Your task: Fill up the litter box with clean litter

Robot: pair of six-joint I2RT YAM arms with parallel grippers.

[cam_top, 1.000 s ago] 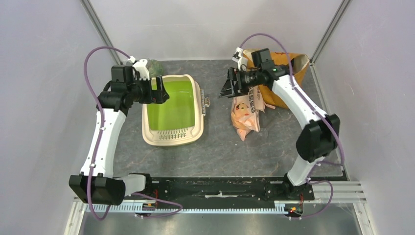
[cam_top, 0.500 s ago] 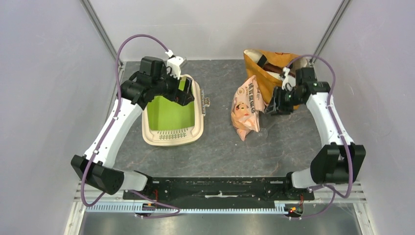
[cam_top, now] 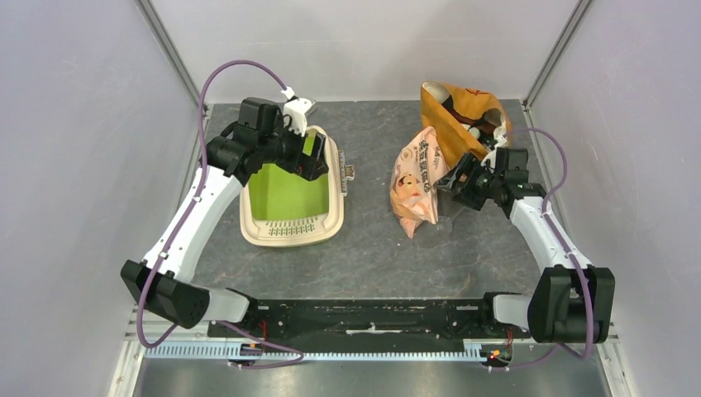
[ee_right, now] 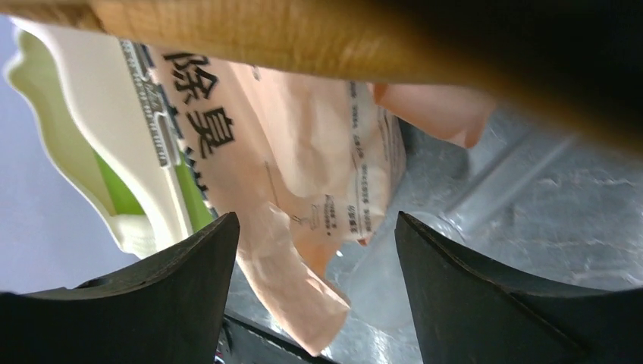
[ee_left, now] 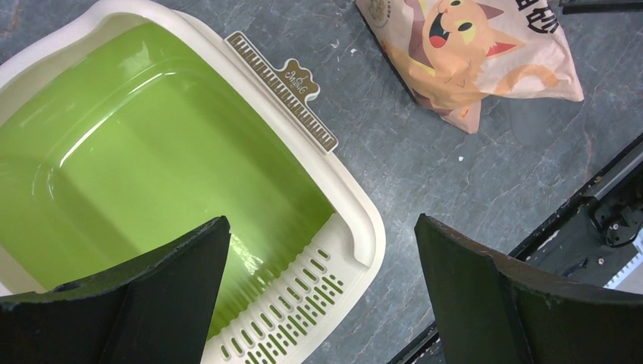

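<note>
Broadly, the grey table [cam_top: 372, 252] carries everything. The litter box [cam_top: 335, 192] lies directly under the left gripper [ee_left: 320, 224], whose jaws stand wide apart with nothing in them. The slotted ledge sits below and between the fingertips, and the green floor is bare, with no granules showing.

The mustard fabric bag [cam_top: 450, 112] slumps just beside the right gripper [ee_right: 316, 218]. Straight ahead of those jaws, and partly between them, lies the peach printed bag [ee_right: 303, 152]. The jaws are spread, not clamped. Whether a fingertip brushes the film I cannot tell from so close and dim a view.

No clean litter shows loose anywhere, and I judge it to be inside the printed bag. That bag should handle as heavy, saggy and slick, with its load shifting as it tilts. A pinch on the bulging middle would likely slip, so the flat crimped end or a gathered corner looks the better hold.

Smallest, a brown slotted clip [ee_left: 284, 87] hangs on the box rim ahead of the left jaws.
</note>
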